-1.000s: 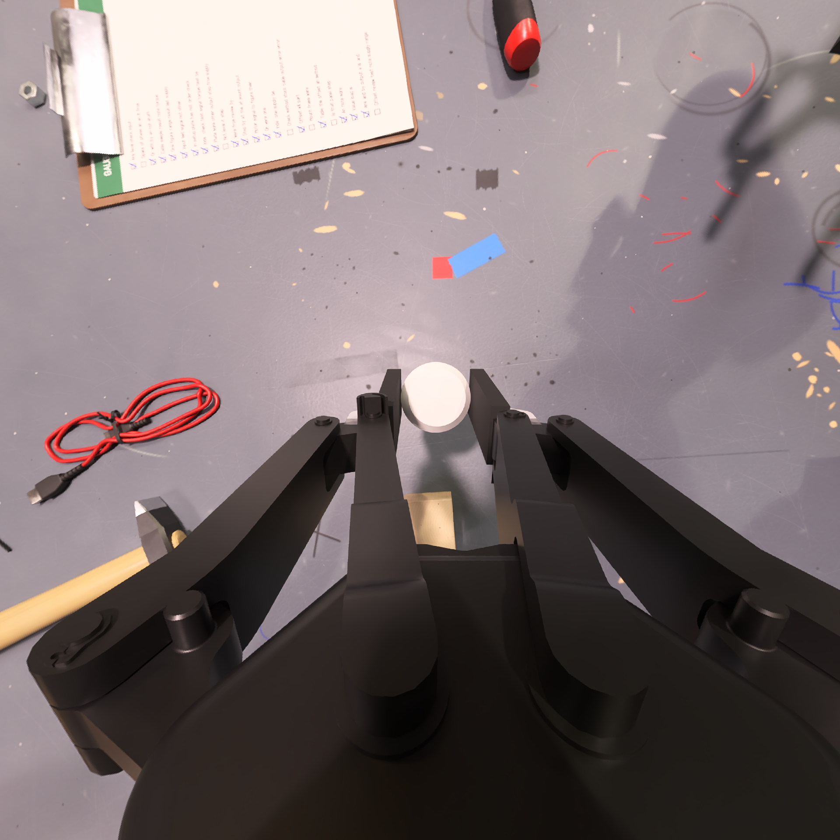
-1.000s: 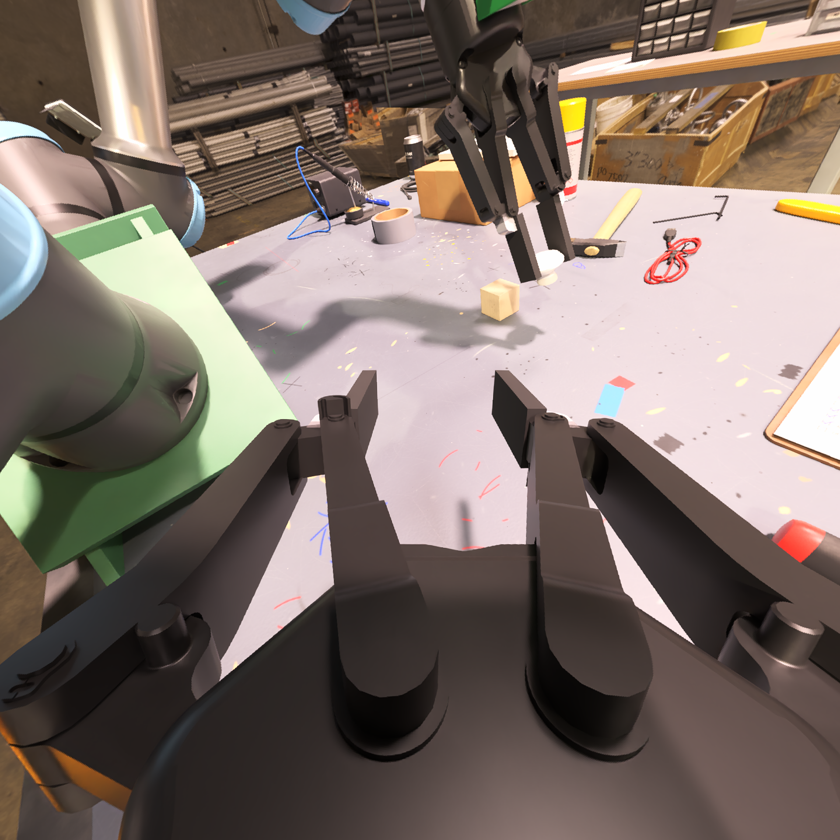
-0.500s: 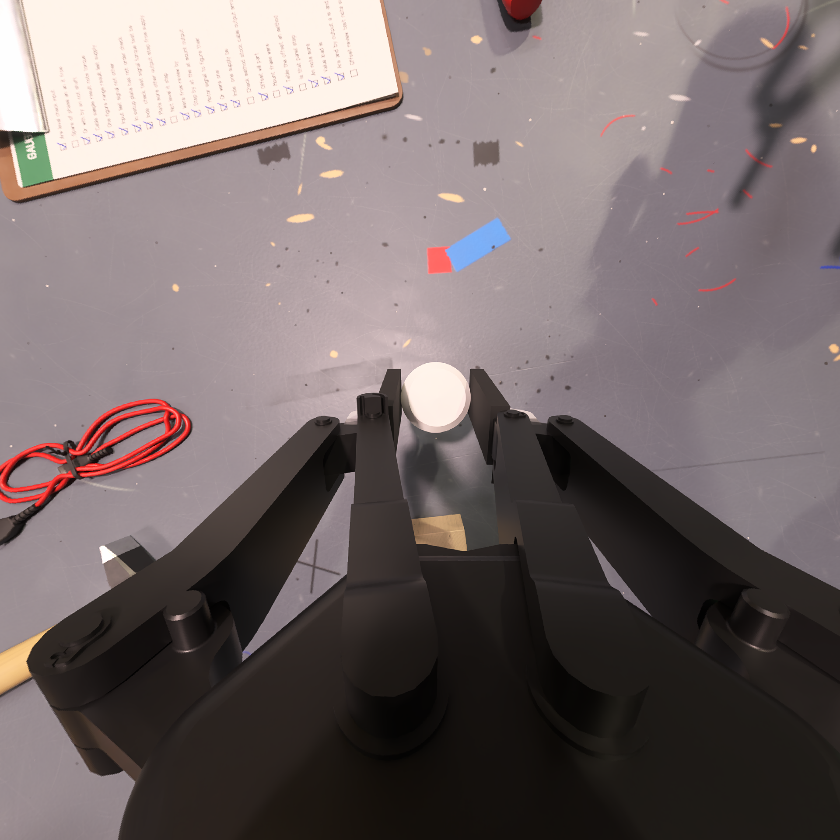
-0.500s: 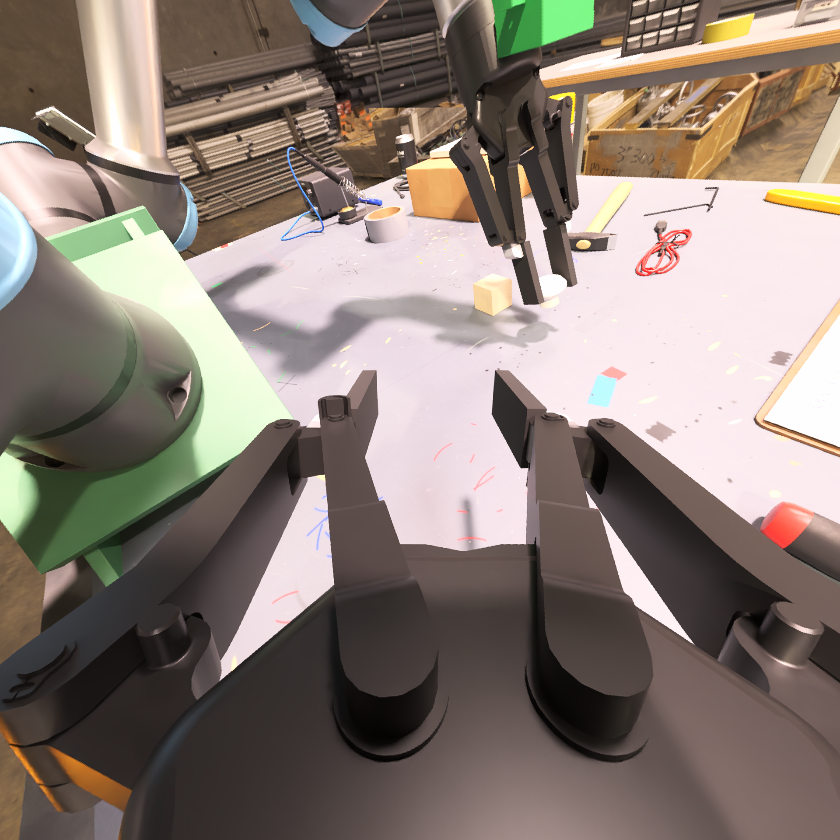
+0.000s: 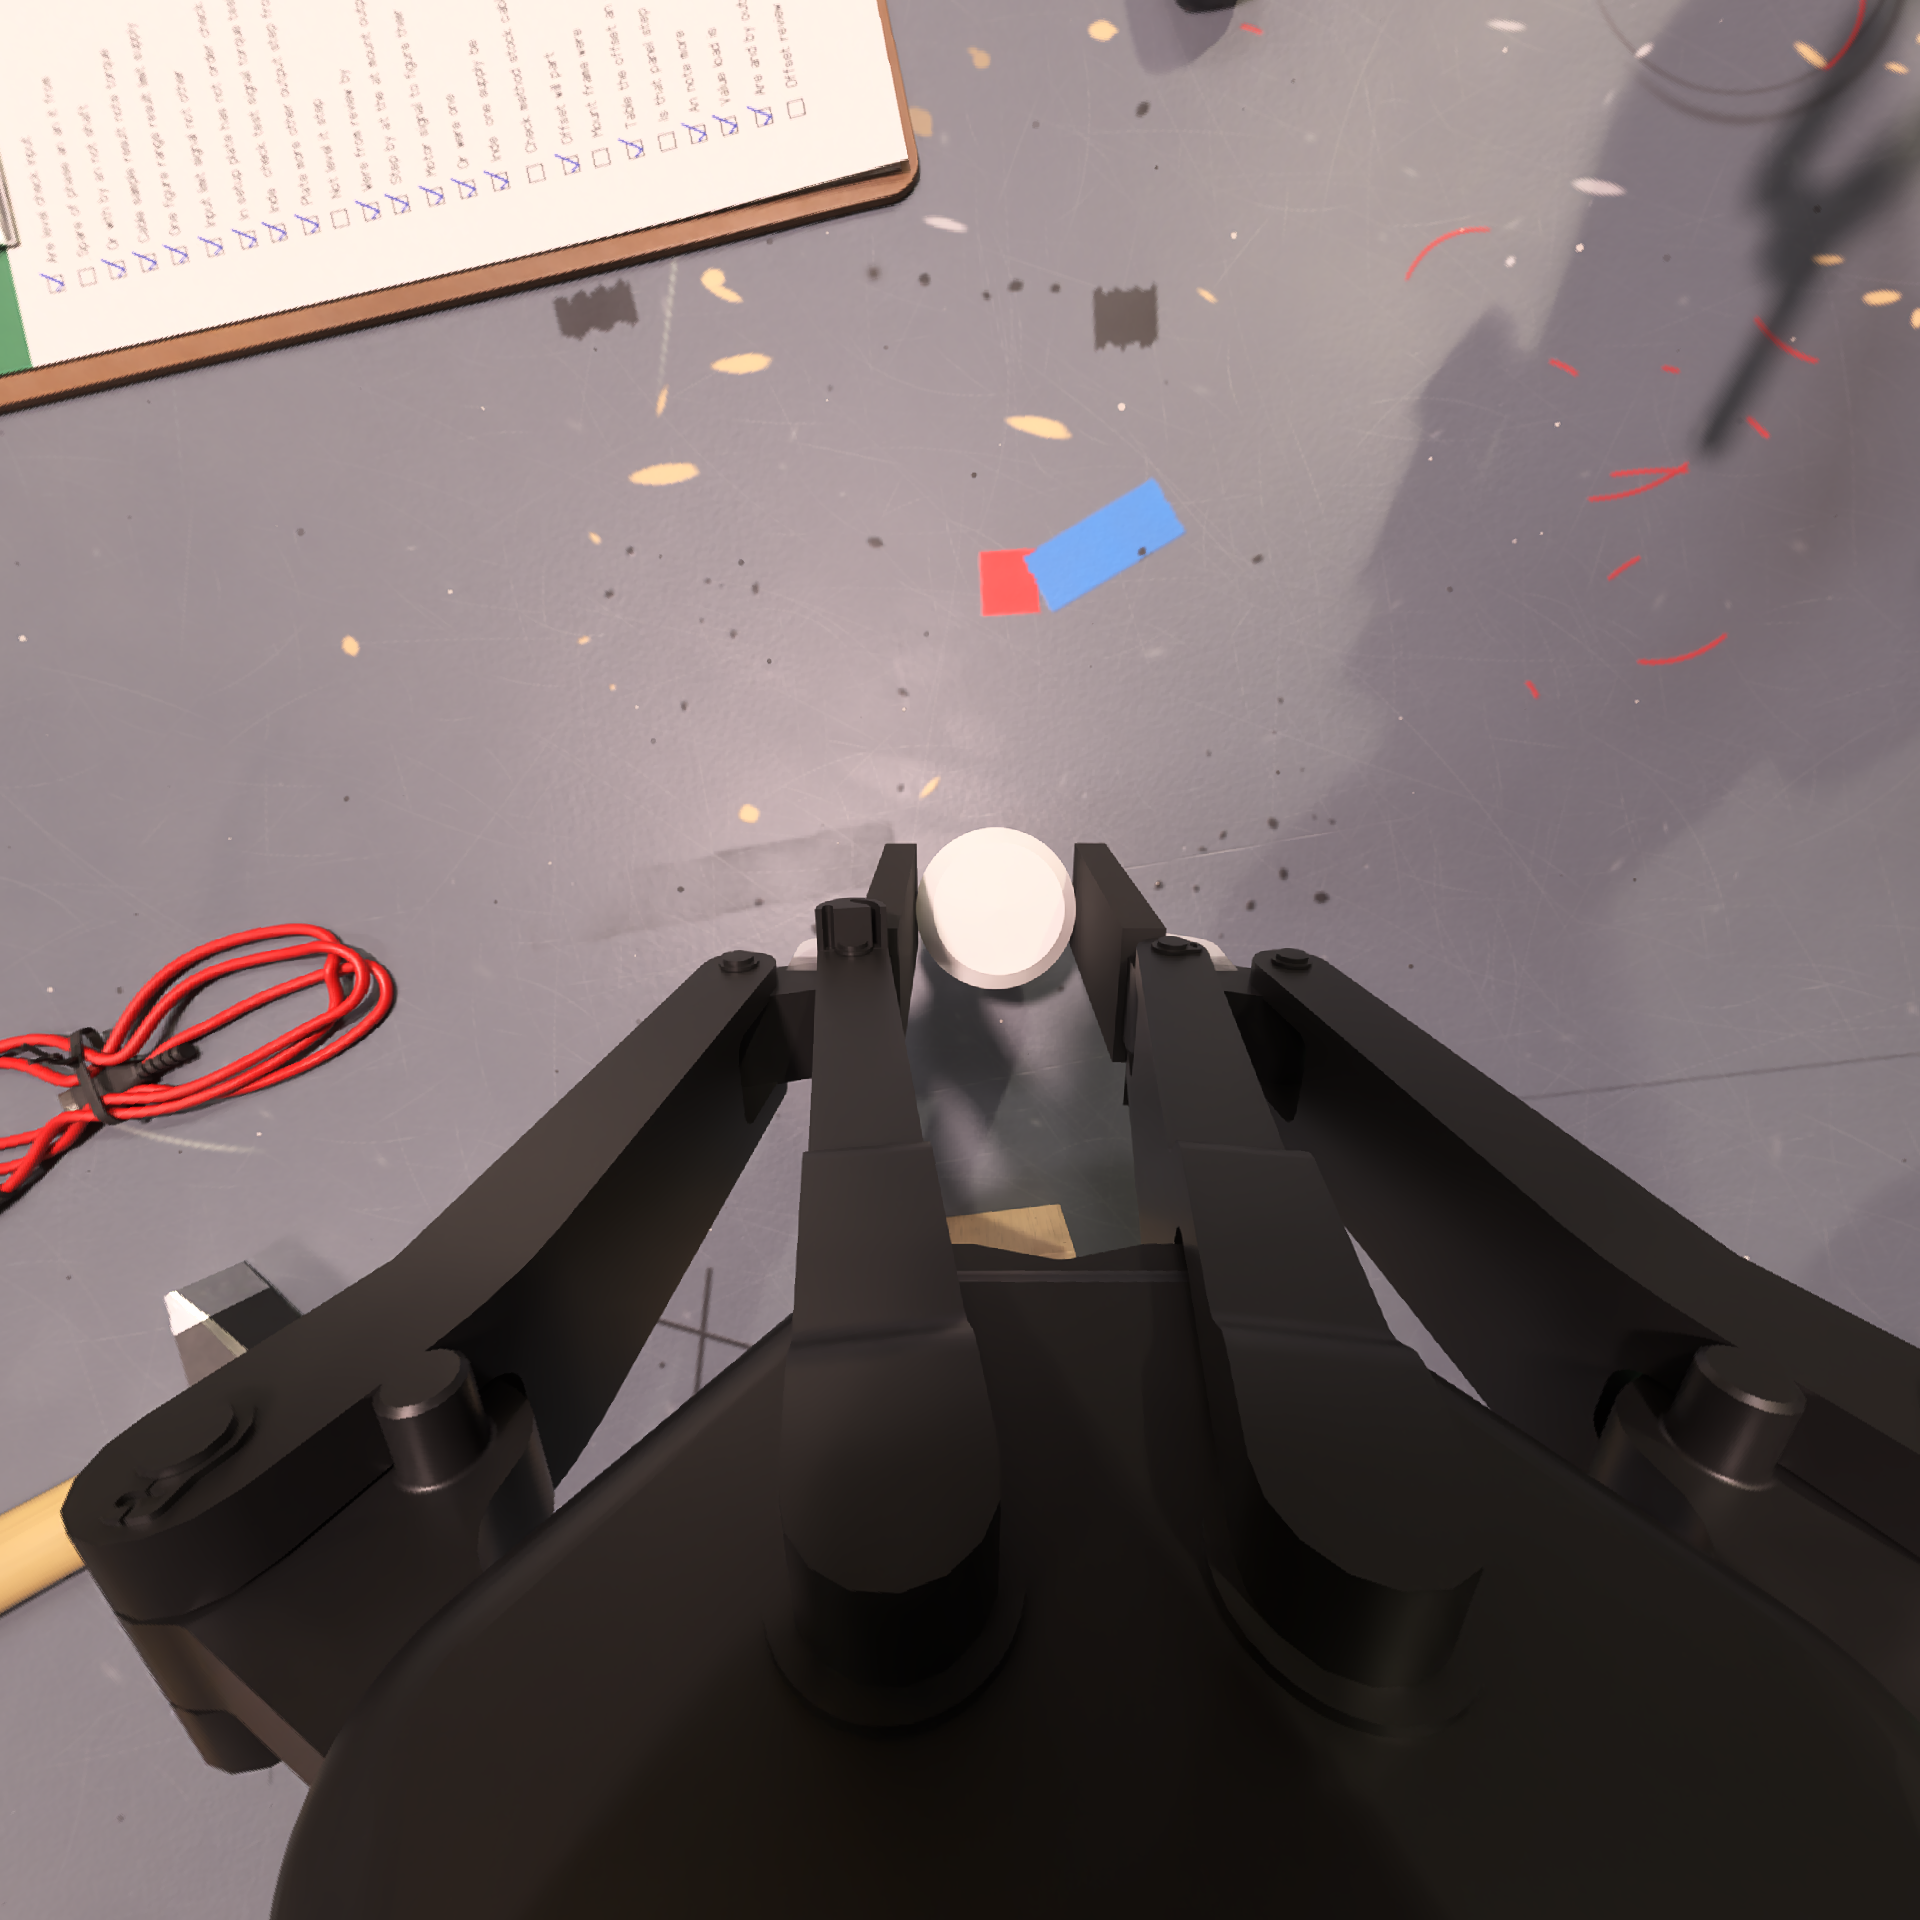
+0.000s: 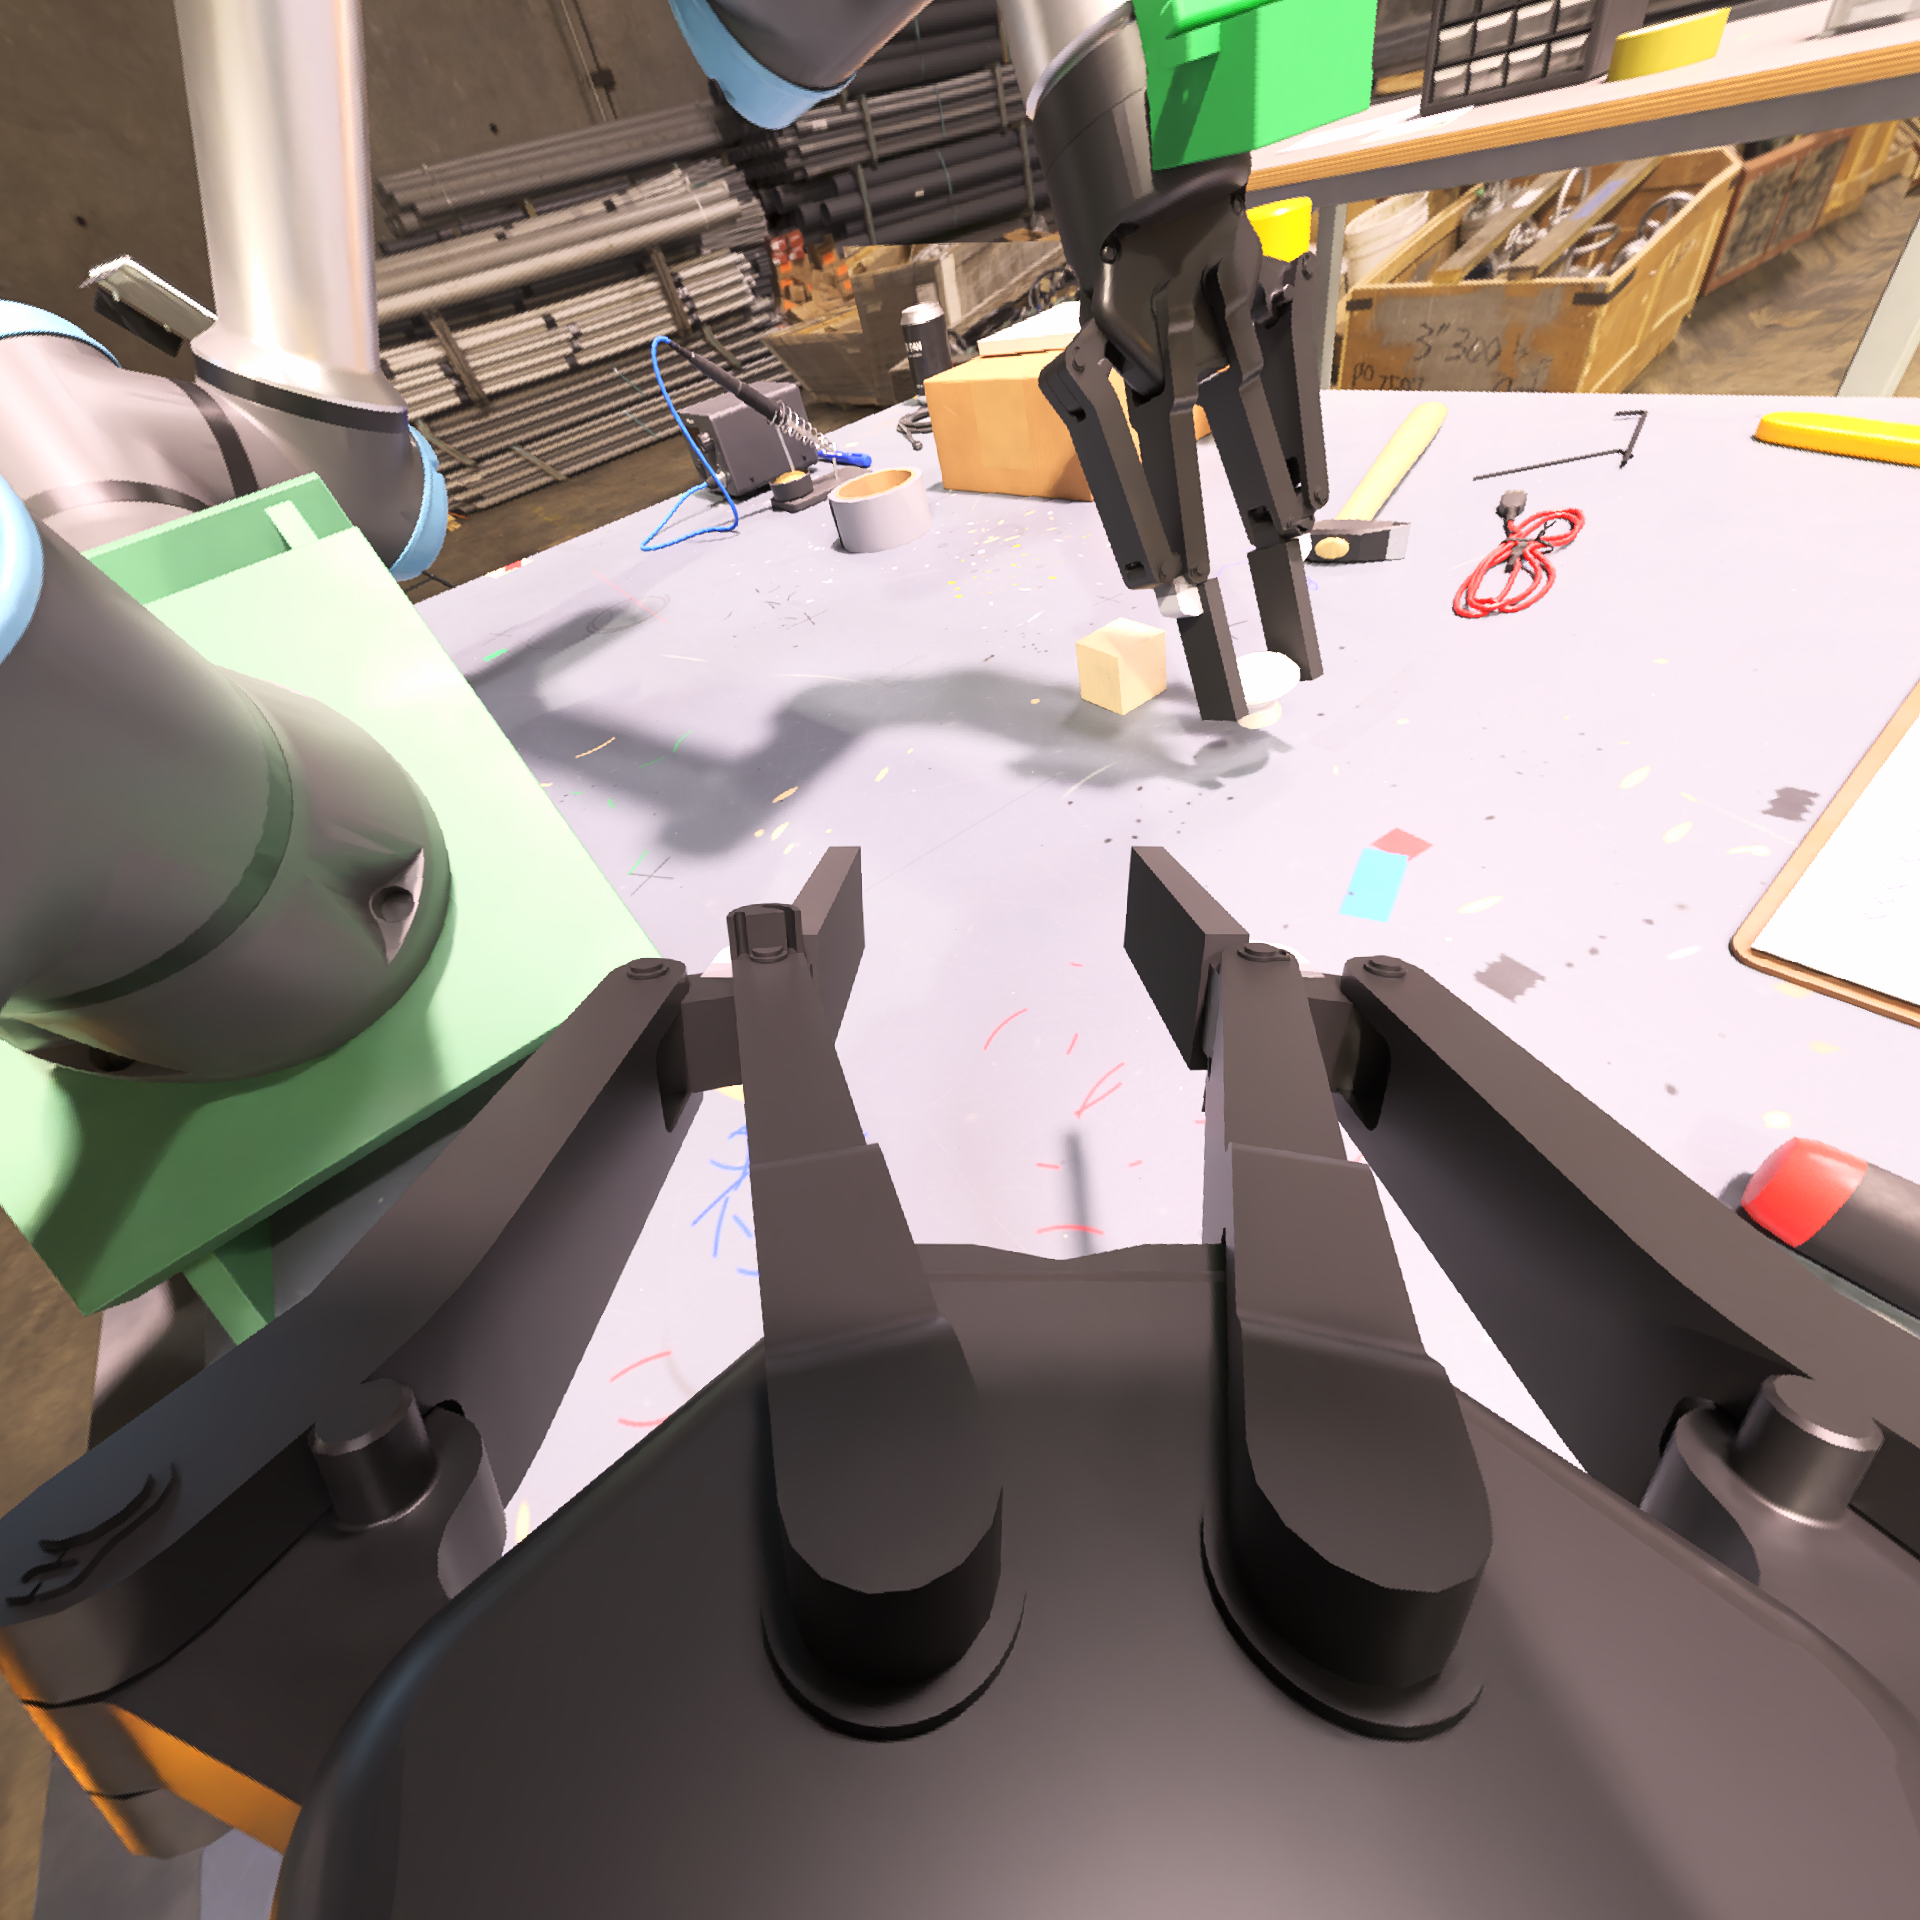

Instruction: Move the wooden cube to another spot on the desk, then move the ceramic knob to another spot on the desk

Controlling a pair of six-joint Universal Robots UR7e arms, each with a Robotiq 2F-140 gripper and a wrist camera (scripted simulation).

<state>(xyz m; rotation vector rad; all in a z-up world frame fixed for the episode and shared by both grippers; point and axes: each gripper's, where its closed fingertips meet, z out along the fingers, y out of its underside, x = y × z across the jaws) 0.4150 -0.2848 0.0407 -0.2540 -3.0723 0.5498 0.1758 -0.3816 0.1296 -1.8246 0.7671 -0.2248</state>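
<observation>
My left gripper [image 5: 995, 883] is shut on the white ceramic knob [image 5: 995, 906] and holds it at or just above the grey desk. From the right wrist view the same gripper [image 6: 1257, 686] stands upright over the desk with the knob [image 6: 1268, 681] between its fingertips. The wooden cube [image 6: 1122, 665] sits on the desk just left of it; in the left wrist view only its top edge [image 5: 1013, 1231] shows behind my fingers. My right gripper [image 6: 994, 894] is open and empty, low over the near desk.
A clipboard [image 5: 468, 156] with paper lies ahead left. A red cable [image 5: 187, 1039], a hammer [image 5: 208, 1320], blue-and-red tape [image 5: 1091, 545], a red-tipped screwdriver [image 6: 1829, 1205], a cardboard box [image 6: 997, 436], a tape roll [image 6: 878, 504] and a soldering station [image 6: 743, 436] share the desk.
My left gripper has carried the knob across the desk toward the clipboard and the tape, and lower toward the surface. The cube stayed put. My right gripper has moved only slightly.
</observation>
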